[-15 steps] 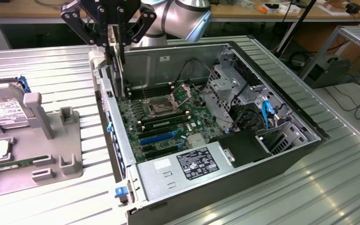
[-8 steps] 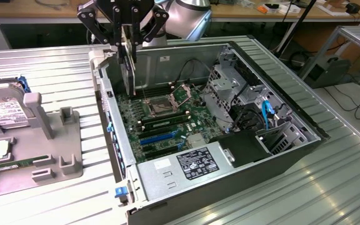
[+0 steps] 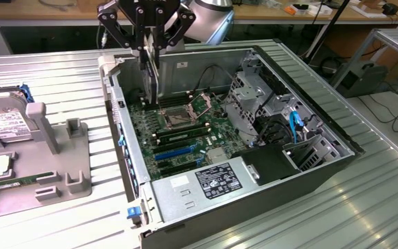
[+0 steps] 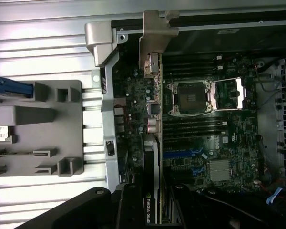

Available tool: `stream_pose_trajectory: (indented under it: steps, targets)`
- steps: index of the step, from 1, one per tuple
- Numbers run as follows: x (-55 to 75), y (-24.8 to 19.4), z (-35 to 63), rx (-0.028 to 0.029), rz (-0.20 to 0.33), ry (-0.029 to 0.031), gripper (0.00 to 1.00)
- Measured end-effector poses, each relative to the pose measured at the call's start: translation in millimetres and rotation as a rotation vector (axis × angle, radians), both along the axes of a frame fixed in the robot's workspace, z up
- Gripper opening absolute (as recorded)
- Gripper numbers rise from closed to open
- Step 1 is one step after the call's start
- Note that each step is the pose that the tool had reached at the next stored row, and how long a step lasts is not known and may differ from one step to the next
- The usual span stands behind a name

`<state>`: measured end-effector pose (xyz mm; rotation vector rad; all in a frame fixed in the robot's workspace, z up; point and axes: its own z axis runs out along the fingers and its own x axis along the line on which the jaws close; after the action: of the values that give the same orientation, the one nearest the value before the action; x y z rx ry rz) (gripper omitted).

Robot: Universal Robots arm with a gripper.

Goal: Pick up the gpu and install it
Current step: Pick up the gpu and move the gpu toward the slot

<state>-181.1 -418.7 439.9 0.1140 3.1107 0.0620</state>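
Observation:
The gpu (image 3: pixel 152 78) hangs on edge, its length running level, inside the open computer case (image 3: pixel 323 124), with its lower edge just above the motherboard (image 3: pixel 206 137) beside the CPU socket (image 3: pixel 178 119). My gripper (image 3: pixel 151 49) is shut on its upper edge. In the wrist view the gpu (image 4: pixel 156 119) shows edge-on as a thin strip with its silver bracket (image 4: pixel 151 38) at the far end near the case's rear wall. The gripper (image 4: pixel 152 212) clamps its near end. The blue expansion slots (image 3: pixel 174 152) lie on the board toward the power supply.
A grey fixture tray (image 3: pixel 47 171) stands at the exterior view's left with a hard drive (image 3: pixel 5 124) and a memory stick (image 3: pixel 12 182) on it. Inside the case are a power supply (image 3: pixel 206 181), a drive cage (image 3: pixel 254 98) and loose cables. The case walls enclose the board closely.

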Motion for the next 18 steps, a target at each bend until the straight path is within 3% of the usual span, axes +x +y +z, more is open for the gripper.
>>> stream_pose_trajectory:
  steps: [18]
  targets:
    - [32.8, 0.0, 0.0, 0.0, 0.0, 0.0, 0.27]
